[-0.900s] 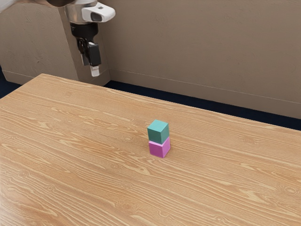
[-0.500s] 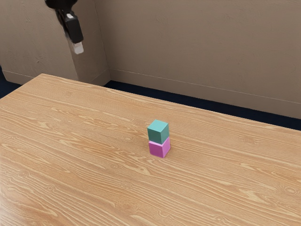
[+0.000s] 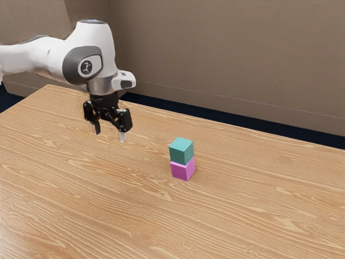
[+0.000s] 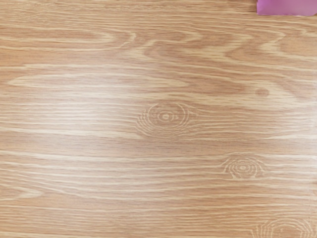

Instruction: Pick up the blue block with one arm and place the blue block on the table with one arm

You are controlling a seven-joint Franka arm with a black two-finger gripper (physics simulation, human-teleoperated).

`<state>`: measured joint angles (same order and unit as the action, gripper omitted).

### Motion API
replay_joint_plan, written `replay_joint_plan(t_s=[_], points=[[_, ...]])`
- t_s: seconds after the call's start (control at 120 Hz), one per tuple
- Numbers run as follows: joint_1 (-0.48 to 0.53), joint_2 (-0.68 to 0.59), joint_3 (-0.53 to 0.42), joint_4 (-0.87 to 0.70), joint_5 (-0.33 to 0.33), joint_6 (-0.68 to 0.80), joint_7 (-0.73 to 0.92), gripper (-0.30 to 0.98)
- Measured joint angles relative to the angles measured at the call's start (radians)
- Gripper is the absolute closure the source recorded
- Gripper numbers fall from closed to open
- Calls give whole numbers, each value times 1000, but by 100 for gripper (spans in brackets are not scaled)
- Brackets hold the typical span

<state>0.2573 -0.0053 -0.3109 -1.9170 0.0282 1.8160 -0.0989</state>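
Observation:
My gripper (image 3: 109, 135) hangs above the table, on the exterior view's left of the two stacked blocks. Its two fingers stand well apart with nothing between them. The blue block, teal in colour (image 3: 181, 151), rests on top of a magenta block (image 3: 183, 169), which stands on the wooden table (image 3: 97, 199). In the wrist view, part of the magenta block (image 4: 287, 6) is cut off by a corner of the picture, with the bare table top (image 4: 148, 163) under my hand.
Behind the table's far edge (image 3: 226, 125) stands a brown wall (image 3: 232, 54). Wood surface surrounds the stack on every side.
My hand has come down and over the table, lower and closer to the stack than half a second ago. Its two fingers now show spread apart. Both blocks have stayed put.

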Motion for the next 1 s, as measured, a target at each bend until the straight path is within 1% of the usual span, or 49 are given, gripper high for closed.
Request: replay_joint_plan(t_s=[0.108,0.233,0.367,0.458,0.583,0.667,0.733,1.0], points=[[-45,91,-10,5,-24,164,-88,0],[-159,179,-51,81,27,275,-176,0],[-160,260,-52,84,53,338,-251,0],[-158,282,-49,101,63,362,-279,0],[-147,392,-46,279,68,355,-288,0],[-139,464,-45,339,69,345,-279,0],[-131,495,-37,357,70,340,-254,0],[-131,539,-31,385,69,322,-154,0]])
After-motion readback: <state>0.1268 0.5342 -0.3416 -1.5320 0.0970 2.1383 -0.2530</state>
